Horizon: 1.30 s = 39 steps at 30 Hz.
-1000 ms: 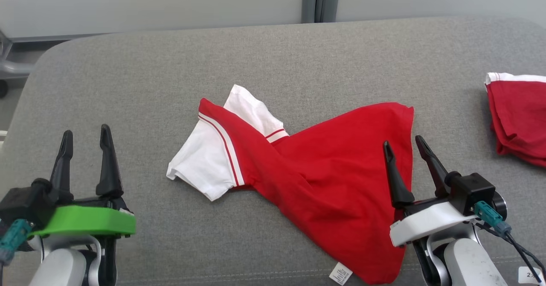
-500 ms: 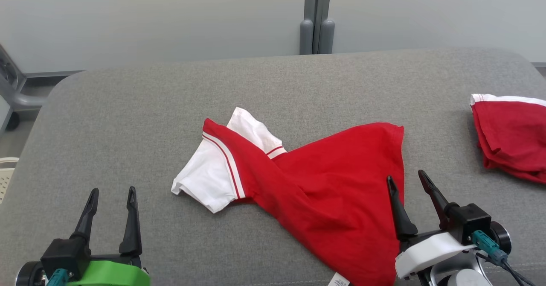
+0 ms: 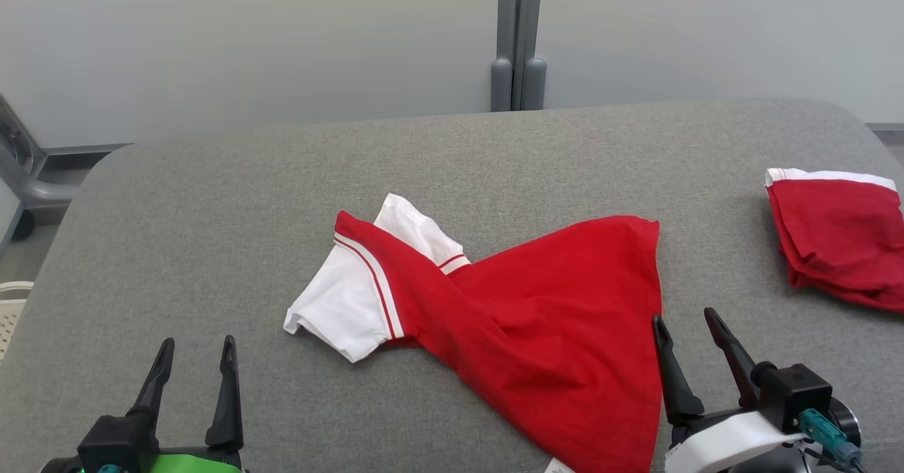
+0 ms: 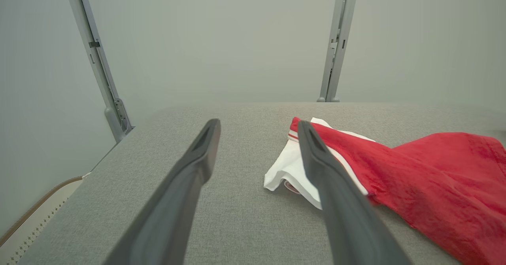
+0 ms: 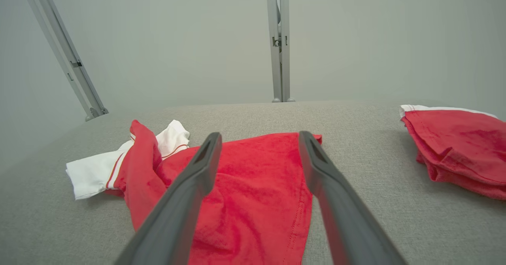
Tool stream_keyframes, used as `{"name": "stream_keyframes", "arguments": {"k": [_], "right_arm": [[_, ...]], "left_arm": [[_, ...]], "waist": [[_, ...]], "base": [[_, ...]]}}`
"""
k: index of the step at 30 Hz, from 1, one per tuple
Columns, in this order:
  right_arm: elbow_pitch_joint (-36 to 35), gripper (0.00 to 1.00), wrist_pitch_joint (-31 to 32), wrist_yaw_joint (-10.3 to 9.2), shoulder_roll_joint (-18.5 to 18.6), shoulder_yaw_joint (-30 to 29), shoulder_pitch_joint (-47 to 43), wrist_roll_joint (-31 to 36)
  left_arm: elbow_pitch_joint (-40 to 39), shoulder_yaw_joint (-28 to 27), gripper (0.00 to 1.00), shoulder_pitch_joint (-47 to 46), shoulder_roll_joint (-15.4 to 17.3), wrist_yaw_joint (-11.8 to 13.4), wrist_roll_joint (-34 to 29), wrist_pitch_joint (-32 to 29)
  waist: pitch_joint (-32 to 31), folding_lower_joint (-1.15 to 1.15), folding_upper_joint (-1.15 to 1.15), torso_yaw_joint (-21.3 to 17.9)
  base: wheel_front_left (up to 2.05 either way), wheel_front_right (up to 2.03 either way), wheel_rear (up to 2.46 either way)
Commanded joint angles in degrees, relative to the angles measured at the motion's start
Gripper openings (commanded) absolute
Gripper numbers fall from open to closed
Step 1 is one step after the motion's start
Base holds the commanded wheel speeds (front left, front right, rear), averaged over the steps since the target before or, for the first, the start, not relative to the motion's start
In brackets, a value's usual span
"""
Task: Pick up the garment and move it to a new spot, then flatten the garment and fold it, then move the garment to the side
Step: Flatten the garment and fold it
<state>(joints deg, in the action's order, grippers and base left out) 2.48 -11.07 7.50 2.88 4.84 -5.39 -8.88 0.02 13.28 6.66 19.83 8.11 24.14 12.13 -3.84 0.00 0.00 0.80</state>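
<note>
The garment (image 3: 537,332), a red shirt with white sleeves edged in red and white stripes, lies twisted on the grey woven surface (image 3: 212,233). Its broad red body fans out ahead of the right gripper (image 3: 684,316), and its sleeves lie ahead and to the inner side of the left gripper (image 3: 198,341). Both grippers have their jaws spread and hold nothing.

The right wrist view shows the garment (image 5: 253,186) with its stitched side hem running up between the fingers of the right gripper (image 5: 259,135); whether they touch the cloth I cannot tell. The left wrist view shows the garment (image 4: 435,178) low and side-on, with the open cuff of the near sleeve partly hidden behind one finger of the left gripper (image 4: 257,123).

In the head view a white label (image 3: 558,467) at the near corner is cut off by the bottom edge. The cloth looks soft and finely creased. Well out past the right gripper's outer finger sits a folded red garment (image 3: 833,240) with a white band, also seen from the right wrist (image 5: 454,146).
</note>
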Motion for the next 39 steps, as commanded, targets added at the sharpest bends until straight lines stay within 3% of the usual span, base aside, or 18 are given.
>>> {"name": "stream_keyframes", "arguments": {"k": [1,15,27,39], "right_arm": [[-0.41,1.00,0.24,-0.03,0.10,-0.20,-0.66,-0.13],[-1.15,1.00,0.99,-0.03,0.10,-0.24,-0.30,0.08],[2.36,1.00,7.97,-0.03,0.10,4.44,-7.92,-1.68],[3.21,1.00,13.06,-0.03,0.07,3.81,-12.45,-6.98]], "left_arm": [[-0.46,0.04,1.00,1.06,0.41,0.43,0.10,-0.35],[-1.28,0.64,1.00,0.16,0.71,1.33,0.15,-2.14],[-0.47,5.75,1.00,0.00,-0.15,-0.96,5.23,-17.09],[-1.28,7.73,1.00,-8.38,1.69,-4.68,7.08,-24.76]], "waist": [[0.00,0.00,0.00,-0.04],[0.66,0.00,0.00,0.30],[4.24,0.00,0.00,0.47],[12.17,0.00,0.00,-0.74]], "base": [[0.00,0.00,0.00],[0.00,0.00,0.00],[0.00,0.00,0.00],[0.00,0.00,0.00]]}}
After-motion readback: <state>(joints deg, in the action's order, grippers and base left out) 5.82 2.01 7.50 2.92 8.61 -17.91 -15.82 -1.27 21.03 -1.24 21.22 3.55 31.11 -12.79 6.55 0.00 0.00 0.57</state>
